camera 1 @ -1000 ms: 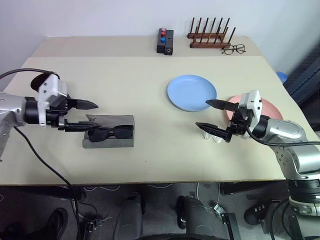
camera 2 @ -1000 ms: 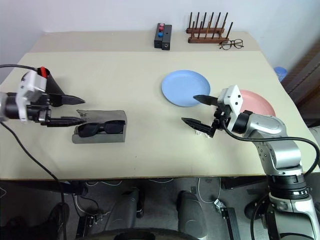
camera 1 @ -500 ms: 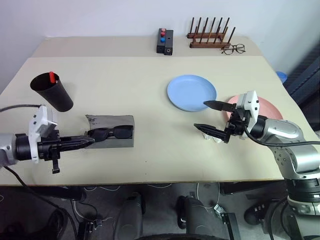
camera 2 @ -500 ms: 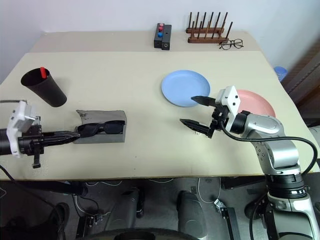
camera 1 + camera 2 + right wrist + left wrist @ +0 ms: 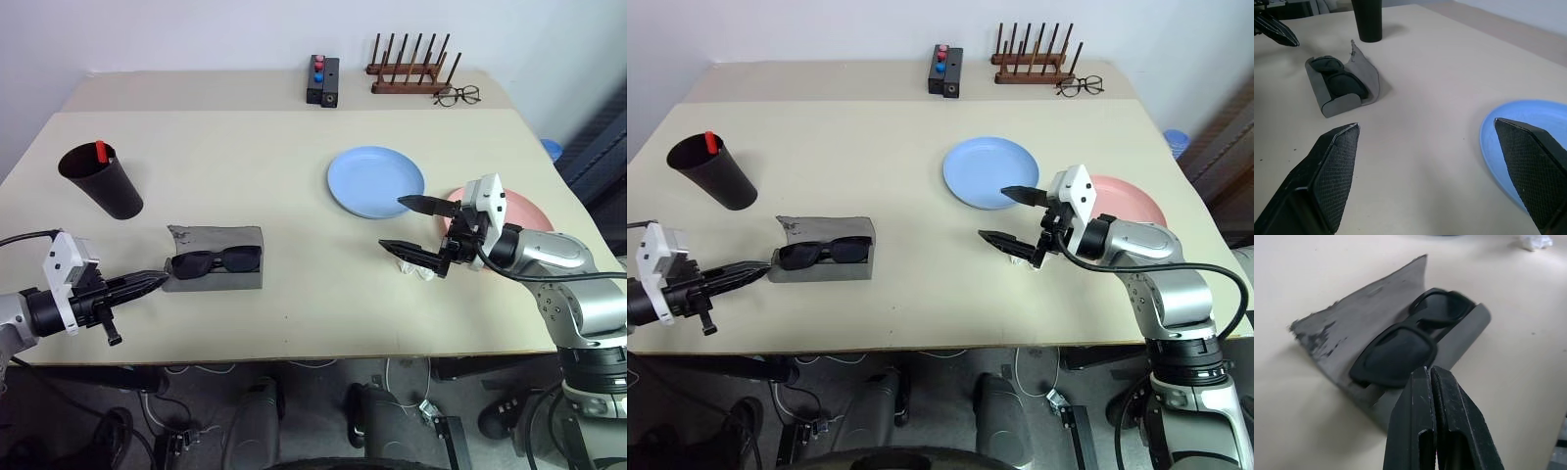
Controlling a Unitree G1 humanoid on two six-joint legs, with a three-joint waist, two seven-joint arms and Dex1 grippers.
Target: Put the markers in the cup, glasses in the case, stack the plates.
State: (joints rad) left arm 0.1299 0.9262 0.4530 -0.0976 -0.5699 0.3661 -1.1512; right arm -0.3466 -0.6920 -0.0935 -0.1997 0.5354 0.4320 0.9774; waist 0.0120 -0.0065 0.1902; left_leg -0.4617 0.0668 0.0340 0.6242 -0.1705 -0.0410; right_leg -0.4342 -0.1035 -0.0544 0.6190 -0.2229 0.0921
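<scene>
The left tool [image 5: 155, 282] has dropped from above the grey case [image 5: 216, 270] to hover low over the bench just beside its near end and pinched fully shut on nothing, so the black sunglasses [image 5: 217, 260] now lie released in the open case. The red-capped marker [image 5: 100, 151] already stands in the dark cup [image 5: 102, 180]. The right tool [image 5: 411, 227], spread wide and empty, waits between the apart blue plate [image 5: 376, 181] and pink plate [image 5: 529, 210]; stacking looks next.
</scene>
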